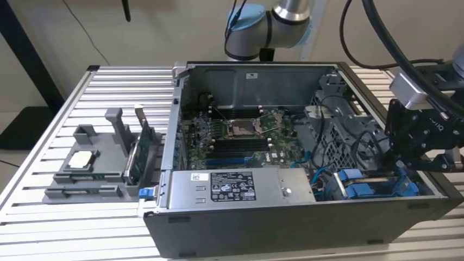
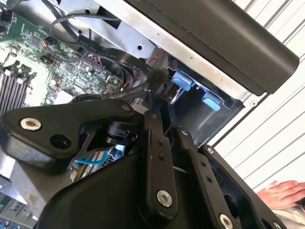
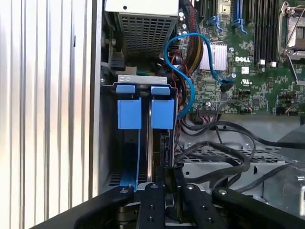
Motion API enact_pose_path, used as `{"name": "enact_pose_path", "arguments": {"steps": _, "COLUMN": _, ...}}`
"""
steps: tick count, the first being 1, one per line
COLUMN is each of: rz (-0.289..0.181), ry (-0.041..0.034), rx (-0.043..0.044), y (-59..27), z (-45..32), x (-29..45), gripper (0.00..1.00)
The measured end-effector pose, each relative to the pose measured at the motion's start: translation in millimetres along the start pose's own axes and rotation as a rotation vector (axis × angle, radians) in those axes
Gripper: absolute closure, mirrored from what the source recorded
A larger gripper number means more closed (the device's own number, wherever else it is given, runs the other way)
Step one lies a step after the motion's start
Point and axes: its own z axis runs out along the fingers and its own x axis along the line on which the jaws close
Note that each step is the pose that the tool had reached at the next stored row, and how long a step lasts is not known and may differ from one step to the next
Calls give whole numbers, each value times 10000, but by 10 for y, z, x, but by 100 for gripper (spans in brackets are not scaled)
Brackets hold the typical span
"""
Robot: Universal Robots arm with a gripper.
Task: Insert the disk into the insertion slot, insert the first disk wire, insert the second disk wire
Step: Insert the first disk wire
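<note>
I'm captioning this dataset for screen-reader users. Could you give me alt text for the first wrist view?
The gripper is poised close to the insertion slot, a grey metal bay holding two bright blue plastic tabs side by side. Beside it a blue cable loops toward the green motherboard, with black cables nearby.

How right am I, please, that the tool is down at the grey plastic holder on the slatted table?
Not quite: the exterior view shows the tool at the insertion slot with blue rails, inside the computer case; the grey plastic holder on the slatted table stands apart.
</note>
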Motion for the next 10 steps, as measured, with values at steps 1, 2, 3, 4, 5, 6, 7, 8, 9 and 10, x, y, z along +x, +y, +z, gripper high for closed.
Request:
{"name": "enact_pose_path", "arguments": {"steps": 1, "rz": 0, "ry": -10, "rx": 0, "y": -2, "z": 4, "x": 1, "gripper": 81}}
{"name": "enact_pose_path", "arguments": {"steps": 2, "rz": 1, "ry": -25, "rx": 0, "y": -3, "z": 9, "x": 1, "gripper": 81}}
{"name": "enact_pose_path", "arguments": {"steps": 3, "rz": 0, "ry": -42, "rx": 0, "y": -5, "z": 14, "x": 1, "gripper": 81}}
{"name": "enact_pose_path", "arguments": {"steps": 4, "rz": -2, "ry": -60, "rx": 1, "y": -7, "z": 18, "x": 2, "gripper": 81}}
{"name": "enact_pose_path", "arguments": {"steps": 5, "rz": -2, "ry": -76, "rx": 1, "y": -9, "z": 23, "x": 2, "gripper": 81}}
{"name": "enact_pose_path", "arguments": {"steps": 6, "rz": -3, "ry": -88, "rx": 1, "y": -12, "z": 26, "x": 2, "gripper": 81}}
{"name": "enact_pose_path", "arguments": {"steps": 7, "rz": -4, "ry": -102, "rx": 1, "y": -14, "z": 30, "x": 3, "gripper": 81}}
{"name": "enact_pose_path", "arguments": {"steps": 8, "rz": -5, "ry": -114, "rx": 1, "y": -16, "z": 34, "x": 3, "gripper": 81}}
{"name": "enact_pose_path", "arguments": {"steps": 9, "rz": -4, "ry": -121, "rx": 1, "y": -18, "z": 38, "x": 4, "gripper": 81}}
{"name": "enact_pose_path", "arguments": {"steps": 10, "rz": -4, "ry": -125, "rx": 2, "y": -19, "z": 41, "x": 4, "gripper": 81}}
